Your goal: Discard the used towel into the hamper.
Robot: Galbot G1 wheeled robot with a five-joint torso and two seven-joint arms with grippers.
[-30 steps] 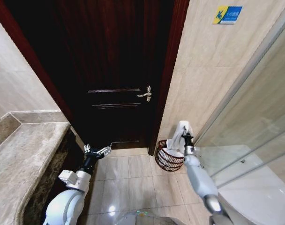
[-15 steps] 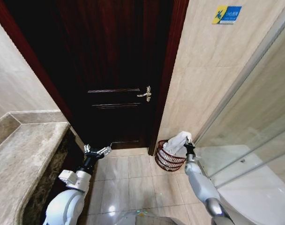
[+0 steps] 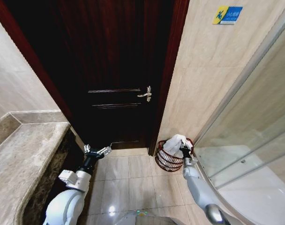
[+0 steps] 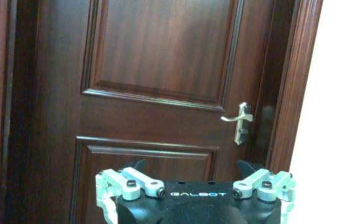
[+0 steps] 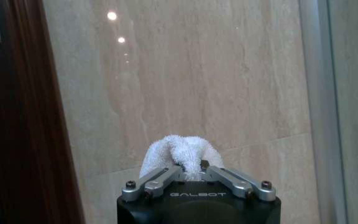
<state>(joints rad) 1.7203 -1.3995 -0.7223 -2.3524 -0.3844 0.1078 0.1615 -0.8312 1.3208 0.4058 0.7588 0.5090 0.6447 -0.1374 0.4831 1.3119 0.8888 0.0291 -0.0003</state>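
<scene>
A dark wooden door with a silver lever handle fills the far wall of a tiled bathroom, with a beige tiled wall to its right, a glass shower screen at far right and a marble counter at left. On the floor in the corner beside the door frame stands the hamper, a reddish-brown wire basket. The right gripper reaches over its rim, fingers closed on the white towel, which bunches above the basket's opening; the right wrist view shows the towel pinched between the fingers. The left gripper hangs low by the counter, facing the door, fingers spread wide.
</scene>
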